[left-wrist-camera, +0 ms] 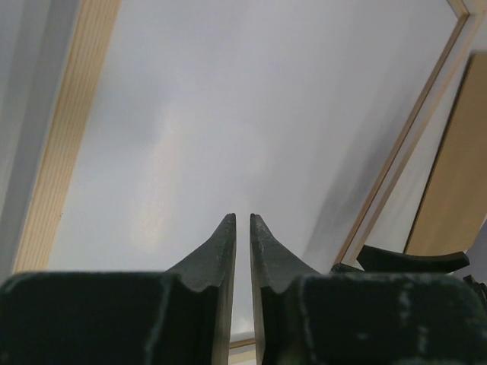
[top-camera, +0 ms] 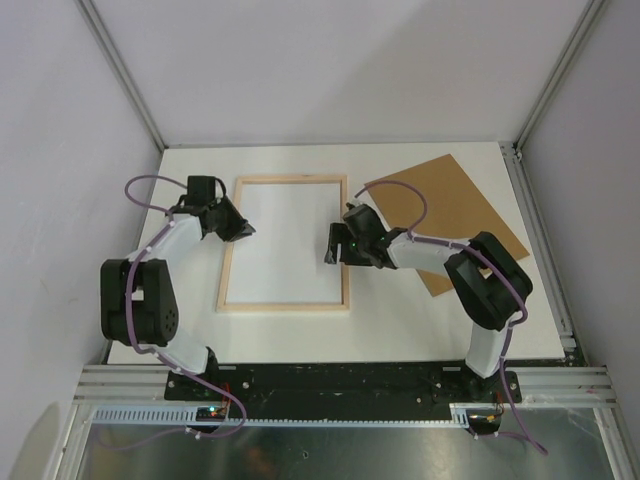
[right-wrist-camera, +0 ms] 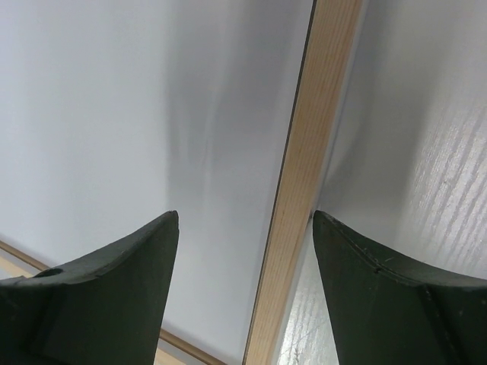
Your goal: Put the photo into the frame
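Observation:
The frame (top-camera: 283, 303) lies flat mid-table with its pale-wood back up. A plain white surface (top-camera: 285, 240) fills its opening; no cat picture shows, so I cannot tell whether this is the photo face down. My left gripper (top-camera: 243, 228) is shut, with only a thin slit between the fingers and nothing in it, low over the white surface just inside the frame's left rail (left-wrist-camera: 68, 137). My right gripper (top-camera: 333, 245) is open, its fingers straddling the frame's right rail (right-wrist-camera: 304, 190), one over the white surface and one over the table.
The plain brown backing board (top-camera: 450, 205) lies at an angle at the back right, partly under the right arm. It also shows at the right edge of the left wrist view (left-wrist-camera: 456, 182). White walls enclose the table.

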